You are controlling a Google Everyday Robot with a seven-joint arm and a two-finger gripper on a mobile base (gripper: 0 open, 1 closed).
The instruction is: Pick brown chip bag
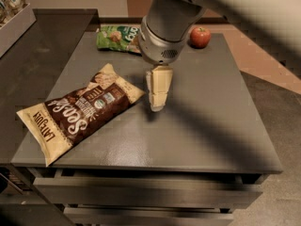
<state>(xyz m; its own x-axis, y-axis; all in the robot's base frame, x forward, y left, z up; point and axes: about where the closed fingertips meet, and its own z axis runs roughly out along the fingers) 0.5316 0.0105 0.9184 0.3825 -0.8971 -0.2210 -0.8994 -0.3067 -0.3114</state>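
The brown chip bag (pixel 84 109) lies flat on the left part of the grey table (pixel 211 126), slanted, with a dark brown middle and tan ends, one printed "LATE JULY". My gripper (pixel 156 106) hangs from the arm's grey wrist over the middle of the table and points down. It is just to the right of the bag's upper right end, close to it and apart from it. It holds nothing.
A green snack bag (pixel 115 37) lies at the table's back edge, partly behind the wrist. A red apple (pixel 200 36) sits at the back right. A pale bin (pixel 14 25) stands on the dark counter to the left. Drawers front the table.
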